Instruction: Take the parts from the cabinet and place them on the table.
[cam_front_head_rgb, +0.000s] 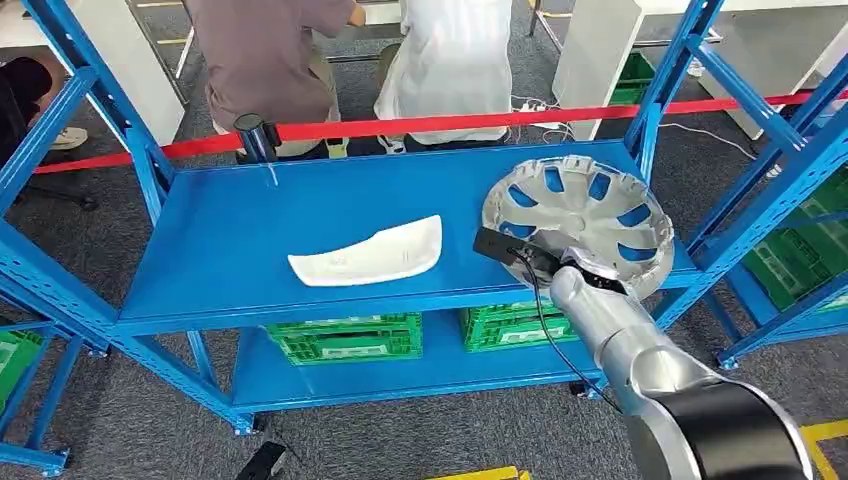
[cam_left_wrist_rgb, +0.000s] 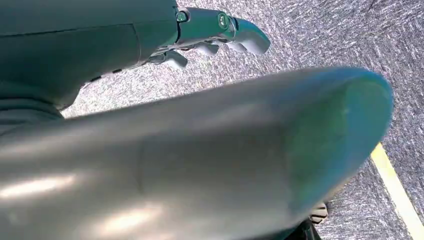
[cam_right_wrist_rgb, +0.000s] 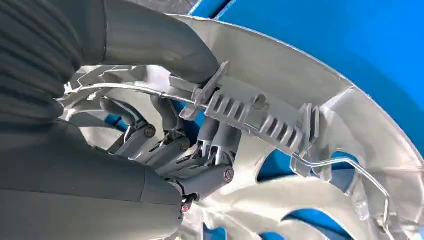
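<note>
My right hand is closed on the rim of the wheel cover, thumb outside, fingers inside — it is tilted at the right end of the blue shelf. I judge the grasp is made; next I must lift it clear and carry it to the table. My left hand hangs down, fingers loosely curled, holding nothing.

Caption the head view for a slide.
Right hand grips the silver hubcap on the blue shelf.

We see our right hand hiding part of the wheel cover; both people behind the shelf are cut off at the top edge.
</note>
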